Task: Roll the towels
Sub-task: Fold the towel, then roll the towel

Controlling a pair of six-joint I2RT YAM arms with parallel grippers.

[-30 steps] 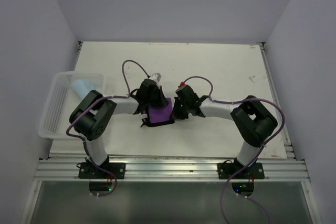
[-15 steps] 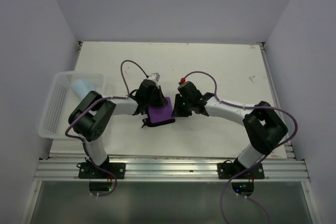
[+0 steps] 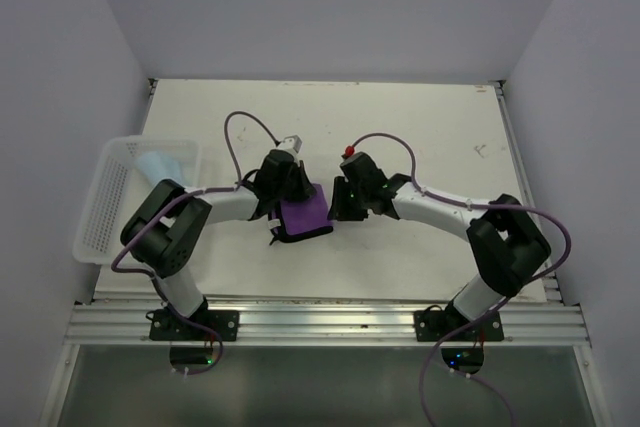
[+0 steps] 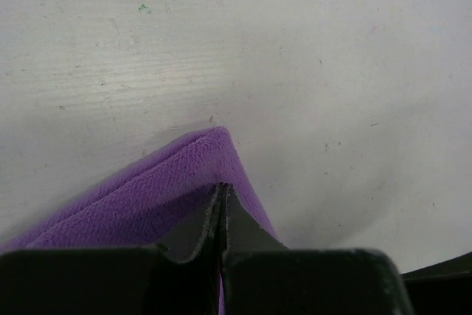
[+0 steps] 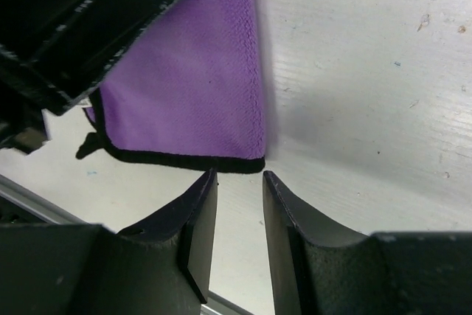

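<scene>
the purple-faced towel [image 3: 303, 215] is laid on the tabletop [image 3: 430, 127] between the two arms, purple side up. a black edge is seen along it in the right wrist view. the left gripper [image 4: 221, 191] is held empty just above the far corner of this towel, and no gap is left between its fingers. the right gripper [image 5: 237, 178] is held a little apart, just beside the towel's black corner, and nothing is gripped by it. the light blue towel [image 3: 155, 162] is seen in the white basket [image 3: 95, 237] at the left, well apart from both arms.

the corner could be missed, because the right gripper is placed just off the cloth, so only the tabletop might be pinched. if the towel is pulled by one side alone, it could be dragged or bunched, and a crooked roll could be made. the two grippers are kept very near each other, so they could be bumped together.

compared with one second ago, the right arm's elbow is swung out to the right, and the left arm's elbow is shifted a bit to the left. the towel is hardly moved.
</scene>
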